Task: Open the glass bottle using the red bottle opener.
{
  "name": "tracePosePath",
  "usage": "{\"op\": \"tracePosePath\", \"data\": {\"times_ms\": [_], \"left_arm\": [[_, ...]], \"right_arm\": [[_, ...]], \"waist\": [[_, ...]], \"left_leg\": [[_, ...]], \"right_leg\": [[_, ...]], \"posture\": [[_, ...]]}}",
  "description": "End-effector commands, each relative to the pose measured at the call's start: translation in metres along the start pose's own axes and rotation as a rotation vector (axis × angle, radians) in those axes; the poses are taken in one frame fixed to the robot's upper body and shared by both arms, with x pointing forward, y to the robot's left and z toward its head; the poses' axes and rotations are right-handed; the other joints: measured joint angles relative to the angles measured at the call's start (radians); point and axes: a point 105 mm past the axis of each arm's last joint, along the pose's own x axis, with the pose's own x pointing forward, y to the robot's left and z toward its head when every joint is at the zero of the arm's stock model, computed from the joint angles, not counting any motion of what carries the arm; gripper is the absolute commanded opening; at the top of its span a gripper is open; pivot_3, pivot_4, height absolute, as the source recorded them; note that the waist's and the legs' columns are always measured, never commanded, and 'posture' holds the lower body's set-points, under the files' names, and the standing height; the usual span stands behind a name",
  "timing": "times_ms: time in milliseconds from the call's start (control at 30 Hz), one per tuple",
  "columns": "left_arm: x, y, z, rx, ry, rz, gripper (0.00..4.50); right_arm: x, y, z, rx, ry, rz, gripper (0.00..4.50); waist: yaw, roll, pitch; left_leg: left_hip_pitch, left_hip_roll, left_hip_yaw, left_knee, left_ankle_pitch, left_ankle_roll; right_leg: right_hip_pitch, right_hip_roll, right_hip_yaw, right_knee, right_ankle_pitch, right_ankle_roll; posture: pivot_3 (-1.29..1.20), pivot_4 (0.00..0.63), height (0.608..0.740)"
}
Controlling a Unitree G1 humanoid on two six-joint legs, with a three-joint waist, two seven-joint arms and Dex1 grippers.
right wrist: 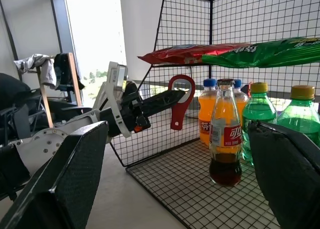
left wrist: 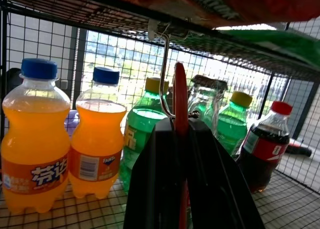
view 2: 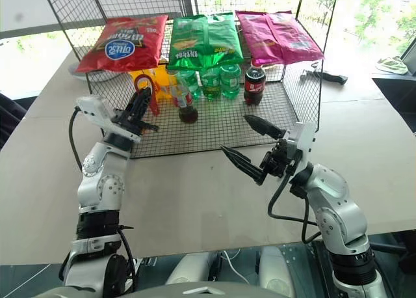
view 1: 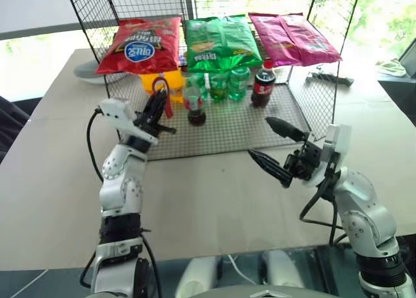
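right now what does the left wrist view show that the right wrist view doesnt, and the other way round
Left wrist view: the metal hook hanging from the wire shelf above the red bottle opener, and the dark plastic cola bottle with its red screw cap.

Right wrist view: the left gripper from outside, shut on the opener's ring head, which is face-on; the right gripper's open fingers; and the glass bottle standing whole on the wire rack.

Both: the opener, the orange soda bottles, the green bottles, and the snack bags on the shelf above.

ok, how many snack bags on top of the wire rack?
3, side by side on the black wire rack's top shelf: red snack bag on the left, green snack bag middle, pink snack bag right.
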Motion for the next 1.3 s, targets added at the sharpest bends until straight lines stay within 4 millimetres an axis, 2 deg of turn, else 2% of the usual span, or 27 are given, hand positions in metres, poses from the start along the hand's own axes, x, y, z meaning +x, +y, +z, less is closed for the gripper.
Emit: {"op": "tracePosePath", "data": {"times_ms": [33,200,367,500,800,1100,1167,1300], "left_arm": [[-0.001,-0.008,0.032,-0.101,-0.146,-0.044,0.14],[-0.003,-0.006,0.032,-0.182,-0.135,-0.052,0.14],[-0.007,-0.012,0.027,-0.326,-0.113,-0.084,0.14],[-0.01,-0.009,0.024,-0.427,-0.105,-0.068,0.14],[-0.008,-0.014,0.014,-0.555,-0.046,-0.097,0.14],[-0.008,-0.029,0.014,-0.638,-0.032,-0.177,0.14],[-0.009,-0.035,0.013,-0.663,-0.008,-0.212,0.14],[-0.013,-0.059,0.009,-0.741,0.047,-0.325,0.14]], "right_arm": [[0.001,0.001,0.006,-0.029,-0.025,0.007,4.5],[0.002,0.0,0.005,-0.031,-0.025,0.002,4.5],[0.002,-0.001,0.004,-0.035,-0.027,-0.006,4.5],[0.003,-0.001,0.003,-0.038,-0.028,-0.01,4.5],[0.001,-0.001,0.002,-0.045,-0.026,-0.026,4.5],[0.003,-0.001,0.003,-0.045,-0.02,-0.036,4.5],[0.003,-0.001,0.0,-0.032,0.007,-0.04,4.5],[0.003,-0.001,-0.019,0.077,0.139,-0.069,4.5]], "waist": [[0.0,0.0,0.0],[0.0,-0.001,0.001],[0.0,-0.001,0.001],[0.0,-0.001,0.0],[0.0,-0.001,0.0],[0.001,-0.001,0.0],[0.002,-0.001,0.0],[0.004,-0.001,0.0]], "left_leg": [[0.0,0.0,0.0,0.0,0.0,0.0],[0.0,0.0,0.0,0.0,0.0,0.0],[0.0,0.0,0.0,0.0,0.0,0.0],[0.0,0.0,0.0,0.0,0.0,0.0],[0.0,0.0,0.0,0.0,0.0,0.0],[0.0,0.0,0.0,0.0,0.0,0.0],[0.0,0.0,0.0,0.0,0.0,0.0],[0.0,0.0,0.0,0.0,0.0,0.0]], "right_leg": [[0.0,0.0,0.0,0.0,0.0,0.0],[0.0,0.001,0.0,0.0,0.0,0.0],[0.0,0.001,0.0,0.001,0.0,0.0],[0.0,0.001,0.0,0.0,0.0,0.0],[0.0,0.001,0.0,0.001,0.0,0.0],[0.0,0.001,0.0,0.001,0.0,0.0],[0.0,0.001,0.0,0.001,0.0,0.0],[0.0,0.0,0.0,0.0,0.0,0.0]], "posture": [[0.0,0.15,0.74],[0.0,0.15,0.74],[0.0,0.15,0.74],[0.0,0.15,0.74],[0.0,0.15,0.74],[0.0,0.15,0.74],[0.0,0.15,0.74],[0.0,0.15,0.74]]}}
